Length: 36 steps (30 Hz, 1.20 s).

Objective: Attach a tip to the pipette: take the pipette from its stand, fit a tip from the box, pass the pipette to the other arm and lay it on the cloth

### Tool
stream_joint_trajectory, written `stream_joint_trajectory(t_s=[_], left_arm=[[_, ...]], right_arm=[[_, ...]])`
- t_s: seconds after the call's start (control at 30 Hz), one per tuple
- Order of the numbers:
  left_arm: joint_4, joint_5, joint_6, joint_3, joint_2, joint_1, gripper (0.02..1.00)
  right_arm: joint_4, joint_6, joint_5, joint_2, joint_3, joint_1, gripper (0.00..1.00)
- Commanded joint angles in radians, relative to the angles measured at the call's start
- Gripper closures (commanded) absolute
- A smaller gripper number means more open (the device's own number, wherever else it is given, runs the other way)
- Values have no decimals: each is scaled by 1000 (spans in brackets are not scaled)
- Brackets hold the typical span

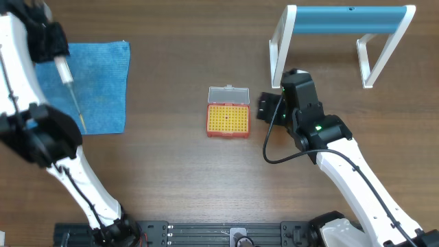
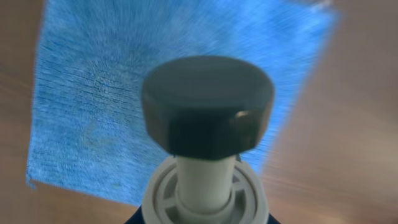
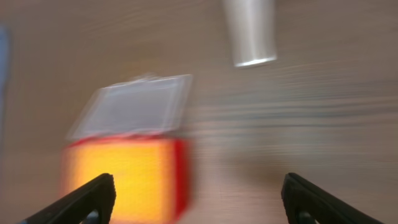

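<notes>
left gripper (image 1: 51, 42): at the far left of the table (image 1: 178, 185), closed on the upper body of the pipette (image 1: 64, 70). the grip was judged from the top view, as the fingers themselves were not visible.

pipette: held at a slant, its white body below the gripper and its thin tip (image 1: 79, 113) running toward the near edge of the cloth (image 1: 103, 82). in the left wrist view its dark plunger knob stood close before the camera, with the cloth beneath it. whether the tip touched the cloth could not be told.

cloth: blue, spread flat on the table's left side, well apart from the tip box (image 1: 228, 122).

right gripper (image 3: 199, 180): fingers spread wide, holding nothing, over bare wood just beside the tip box, on the side toward the stand (image 1: 343, 20).

tip box: red-walled, with a yellow-orange rack, near the middle of the table. its clear lid (image 1: 228, 95) was open and lay back on the far side.

stand: white frame with a blue top bar, at the far right of the table, carrying no pipette. one white leg appeared in the right wrist view.

cable (image 1: 274, 154): black, looped beside the right arm.
</notes>
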Motion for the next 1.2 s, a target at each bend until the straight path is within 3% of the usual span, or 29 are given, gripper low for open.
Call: stream_joint_trajectory(t_s=[0.03, 0.1, 0.27, 0.4, 0.5, 0.63, 0.7, 0.73, 0.77, 0.8, 0.97, 1.0, 1.03, 1.07, 1.13, 1.2], left_arm=[[14, -161, 138, 27, 229, 11, 996], [62, -217, 169, 27, 279, 14, 993], [170, -188, 247, 26, 299, 10, 993], [289, -60, 248, 26, 308, 8, 993], [284, -27, 274, 24, 327, -10, 993], [277, -35, 300, 24, 327, -27, 993], [271, -89, 299, 24, 327, -27, 991], [270, -138, 299, 24, 327, -27, 833], [269, -157, 299, 24, 327, -26, 443], [269, -156, 299, 24, 327, -26, 196], [173, -163, 240, 170, 256, -37, 167], [95, -151, 167, 274, 221, -38, 165], [-10, -83, 137, 391, 186, -38, 167], [-127, -26, 137, 502, 152, -38, 167], [-196, 5, 93, 557, 62, -35, 165], [-197, 85, 87, 554, -120, -52, 165]], right_arm=[[-49, 24, 386, -22, 80, 10, 134], [-63, 52, 372, -11, 80, 45, 130], [-63, 105, 364, -10, 80, 107, 134], [-63, 153, 319, -10, 80, 119, 134], [-63, 162, 319, -10, 80, 119, 134], [-62, 173, 319, -10, 80, 119, 134], [-62, 176, 319, -10, 80, 119, 134], [-62, 182, 319, -10, 80, 119, 134], [-62, 183, 312, -10, 80, 119, 134], [-62, 188, 307, -10, 80, 120, 134], [-50, 189, 309, -13, 80, 119, 134], [-9, 189, 315, -13, 80, 119, 134], [29, 182, 342, -13, 80, 119, 132], [96, 90, 437, -20, 80, 119, 134], [123, 7, 534, -44, 80, 119, 134], [131, -167, 538, -97, 80, 121, 134]])
